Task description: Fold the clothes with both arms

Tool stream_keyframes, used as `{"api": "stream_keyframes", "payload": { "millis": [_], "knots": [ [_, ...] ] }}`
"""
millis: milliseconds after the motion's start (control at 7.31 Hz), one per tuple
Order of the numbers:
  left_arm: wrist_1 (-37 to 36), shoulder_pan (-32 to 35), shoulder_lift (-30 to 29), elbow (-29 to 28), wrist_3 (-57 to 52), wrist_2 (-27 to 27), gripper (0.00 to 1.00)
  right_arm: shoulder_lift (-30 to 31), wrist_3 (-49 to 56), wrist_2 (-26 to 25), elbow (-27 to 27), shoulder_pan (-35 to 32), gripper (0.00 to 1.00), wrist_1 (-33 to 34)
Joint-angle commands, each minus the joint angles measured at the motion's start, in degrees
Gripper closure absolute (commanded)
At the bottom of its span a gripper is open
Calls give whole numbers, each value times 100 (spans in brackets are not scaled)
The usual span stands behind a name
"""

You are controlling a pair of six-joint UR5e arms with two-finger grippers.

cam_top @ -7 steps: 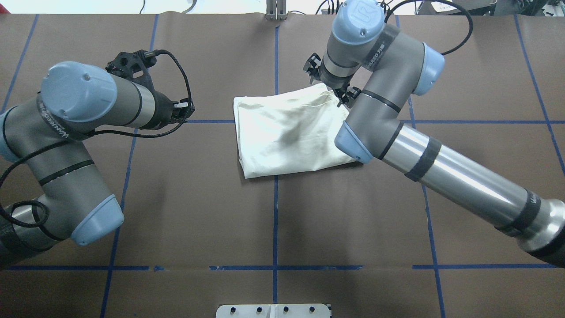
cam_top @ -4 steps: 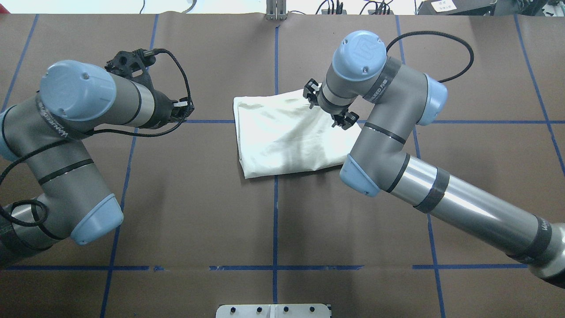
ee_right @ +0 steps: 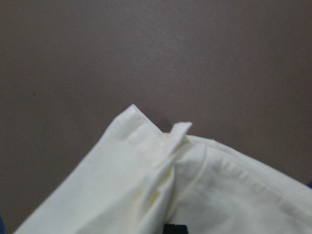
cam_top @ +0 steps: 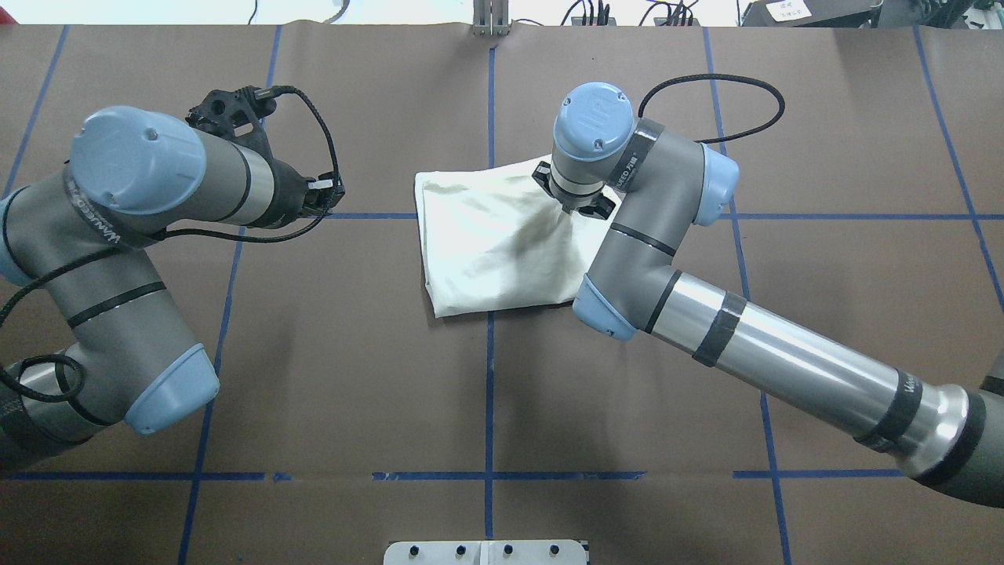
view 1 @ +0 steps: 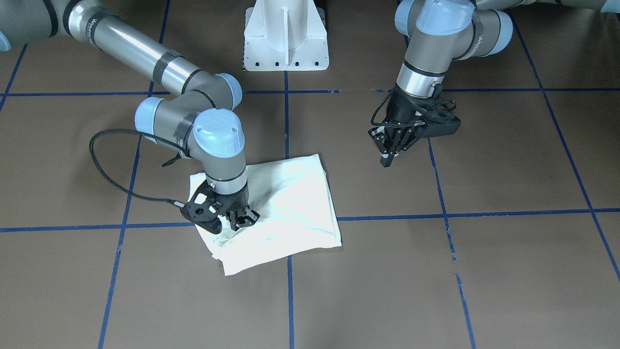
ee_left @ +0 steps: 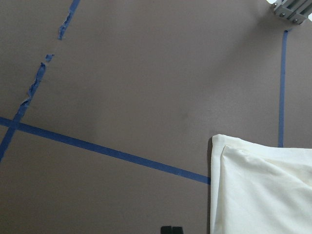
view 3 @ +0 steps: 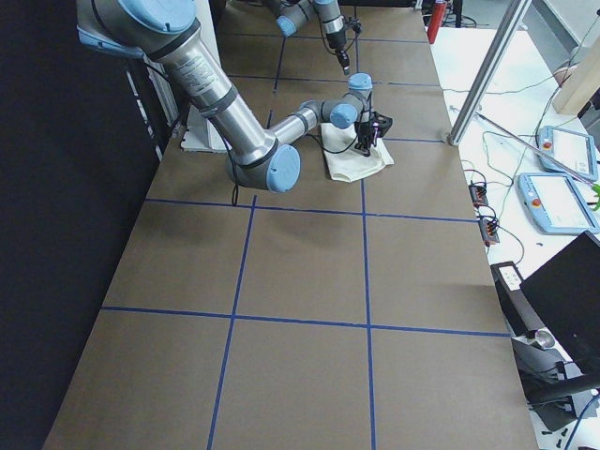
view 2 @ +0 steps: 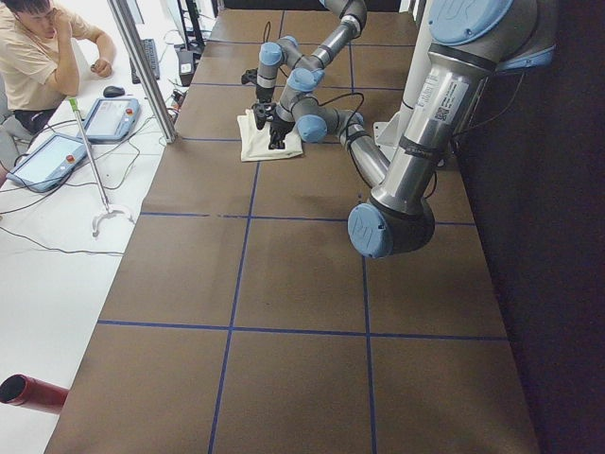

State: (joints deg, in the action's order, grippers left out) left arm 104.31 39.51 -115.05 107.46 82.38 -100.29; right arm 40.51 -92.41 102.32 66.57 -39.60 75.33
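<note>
The cream-white shirt (cam_top: pixel 486 251) lies folded into a rough rectangle at the table's middle, plain side up; it also shows in the front view (view 1: pixel 295 203). My right gripper (view 1: pixel 236 223) stands upright on the shirt's far right corner, shut on a pinched ridge of cloth (ee_right: pixel 161 170). In the overhead view the gripper (cam_top: pixel 574 205) is mostly hidden under its own wrist. My left gripper (view 1: pixel 387 159) is shut and empty, hovering above the bare table to the left of the shirt (ee_left: pixel 263 195), apart from it. It also shows in the overhead view (cam_top: pixel 325 196).
The brown table cover (cam_top: pixel 353 353) carries a grid of blue tape lines. The white pedestal base (view 1: pixel 286 39) stands at the robot's side. A metal bracket (cam_top: pixel 490 16) sits at the far edge. An operator (view 2: pixel 38 57) sits beyond the table's far side.
My right arm lowered its gripper and shut it on the shirt's far right corner, and the cloth there creased. My left arm stayed still.
</note>
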Motion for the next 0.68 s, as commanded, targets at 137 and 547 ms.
{"api": "stream_keyframes", "payload": {
  "millis": [137,547],
  "knots": [
    [-7,4,0,12,15,18,100,-684,618,42,-1897,-643,100,-1313],
    [54,-84,-453,-354,355,80,100,-424,1075,1164,-1301,-1496,100,-1197]
  ]
}}
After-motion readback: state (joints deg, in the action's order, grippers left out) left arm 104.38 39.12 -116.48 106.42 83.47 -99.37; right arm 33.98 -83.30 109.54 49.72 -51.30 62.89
